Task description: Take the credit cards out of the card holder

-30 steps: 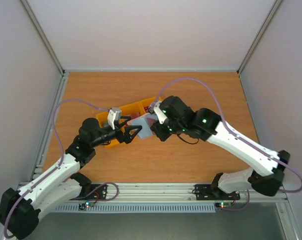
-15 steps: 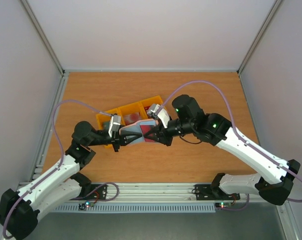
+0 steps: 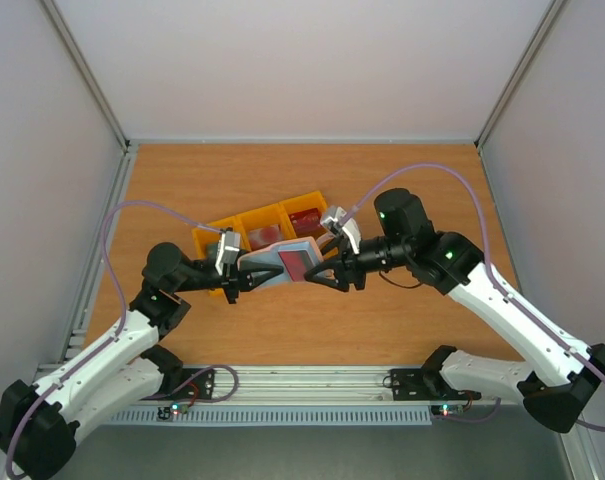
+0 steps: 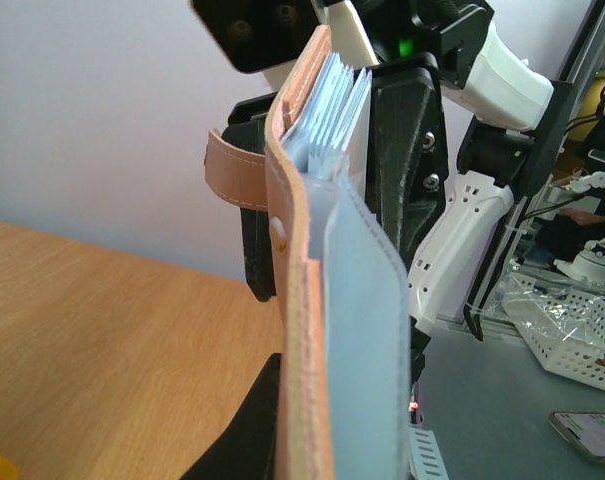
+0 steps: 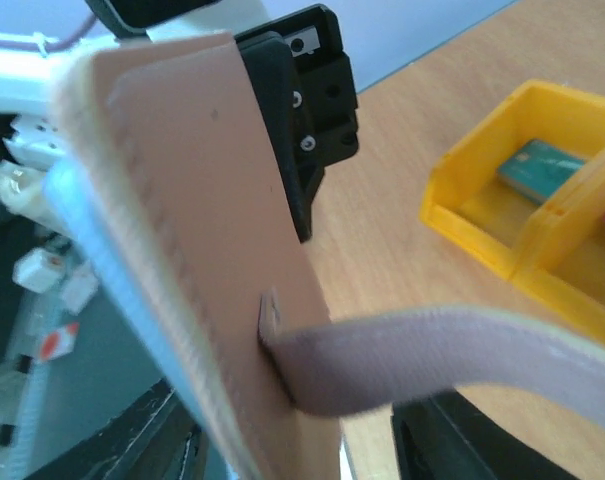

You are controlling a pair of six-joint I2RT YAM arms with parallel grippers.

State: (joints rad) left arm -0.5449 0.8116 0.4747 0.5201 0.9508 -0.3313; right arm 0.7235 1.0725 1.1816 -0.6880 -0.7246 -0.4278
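Handover is what has just taken place: a second ago the right claw [image 3: 332, 273] alone pinched the card holder [image 3: 272, 268] while the left claw [image 3: 234, 284] stood wide beside it; the left has since snapped shut on the holder's nine o'clock end, and the right is now closing its parted fingers and has drawn slightly back toward three o'clock, apparently no longer gripping. The holder hangs in the air above the bench [image 3: 402, 180], just to the six o'clock side of the yellow tray [image 3: 244, 219], pale blue inner face up in the overhead view, its strap [image 5: 432, 350] dangling loose across the right wrist view. A dark red card [image 3: 295, 263] shows on that inner face near the three o'clock end, by my reading still in a pocket. A teal card [image 5: 538, 166] already lies in a tray compartment, and reddish shapes sit in two others. With the holder steadied by the left alone, the freed right claw looks ready to grip it again
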